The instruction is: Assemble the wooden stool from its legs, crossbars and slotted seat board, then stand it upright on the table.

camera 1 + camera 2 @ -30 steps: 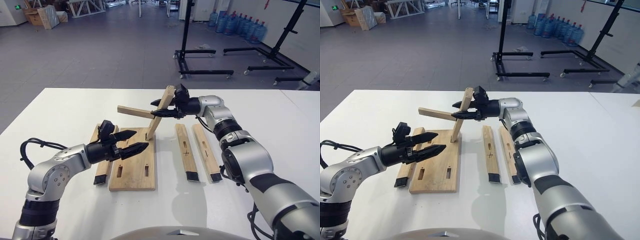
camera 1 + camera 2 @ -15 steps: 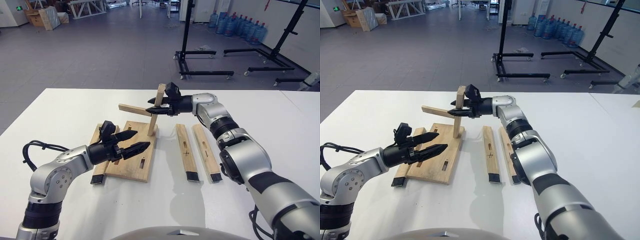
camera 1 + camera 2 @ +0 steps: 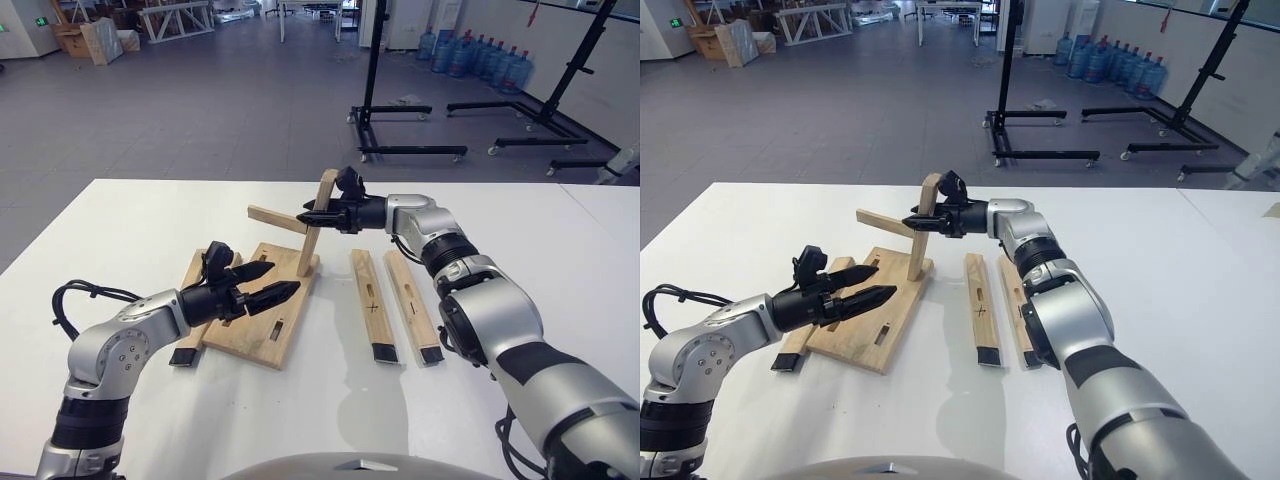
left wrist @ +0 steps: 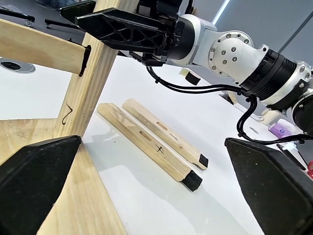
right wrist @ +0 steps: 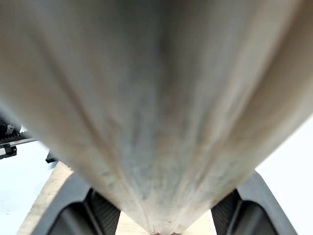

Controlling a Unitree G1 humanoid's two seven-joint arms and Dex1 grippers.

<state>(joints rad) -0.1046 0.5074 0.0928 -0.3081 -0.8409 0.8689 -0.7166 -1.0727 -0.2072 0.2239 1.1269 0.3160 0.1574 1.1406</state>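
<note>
One near-upright leg (image 3: 310, 245) clamped in right claw (image 3: 305, 218); left claw (image 3: 283, 277) spread apart above seat board (image 3: 260, 345).

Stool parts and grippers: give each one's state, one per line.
right gripper: shut on held leg
left gripper: open, above seat board
held leg: leaning, lower end on seat board
crossbar: slotted into held leg
seat board: flat on table
loose legs: flat on table
</note>
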